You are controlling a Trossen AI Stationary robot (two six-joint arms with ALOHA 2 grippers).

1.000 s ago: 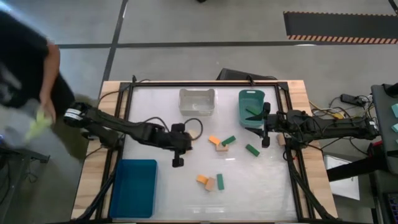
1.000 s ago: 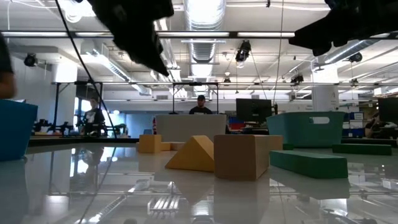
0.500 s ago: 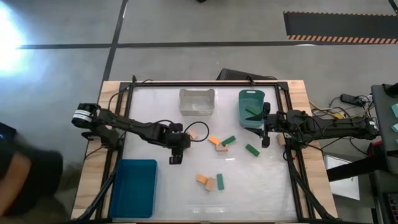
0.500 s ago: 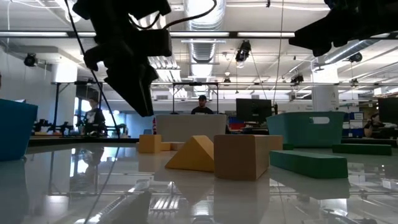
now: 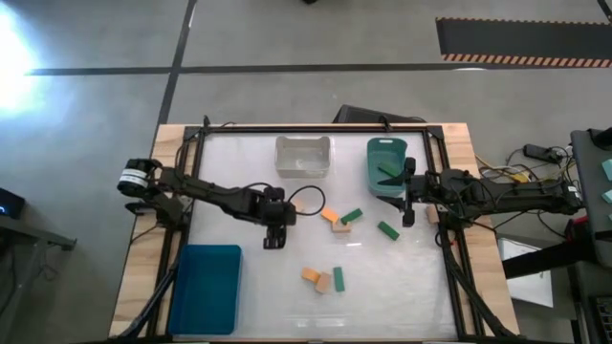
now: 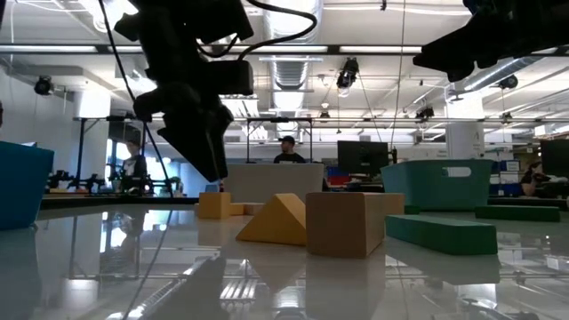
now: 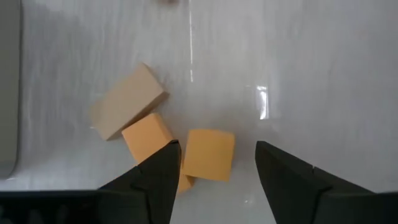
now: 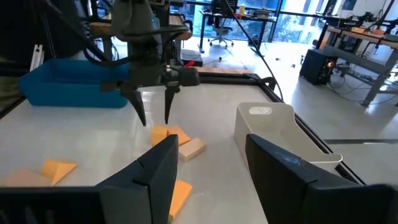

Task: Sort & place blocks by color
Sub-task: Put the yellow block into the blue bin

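Left pincer (image 5: pixel 273 238) hangs over counter (image 5: pixel 239 191) middle, fingers apart, nothing held. Right pincer (image 5: pixel 408 213) fingers apart, empty, beside green bin (image 5: pixel 375 153) near far right corner. Blocks (image 5: pixel 337 220) scattered mid-counter: orange, tan, green; one green block inside green bin.

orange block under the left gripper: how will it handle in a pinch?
The orange block looks rigid with flat faces, so the fingers should seat squarely. It sits flat and seems unlikely to roll. The glossy table may let it slide if nudged.
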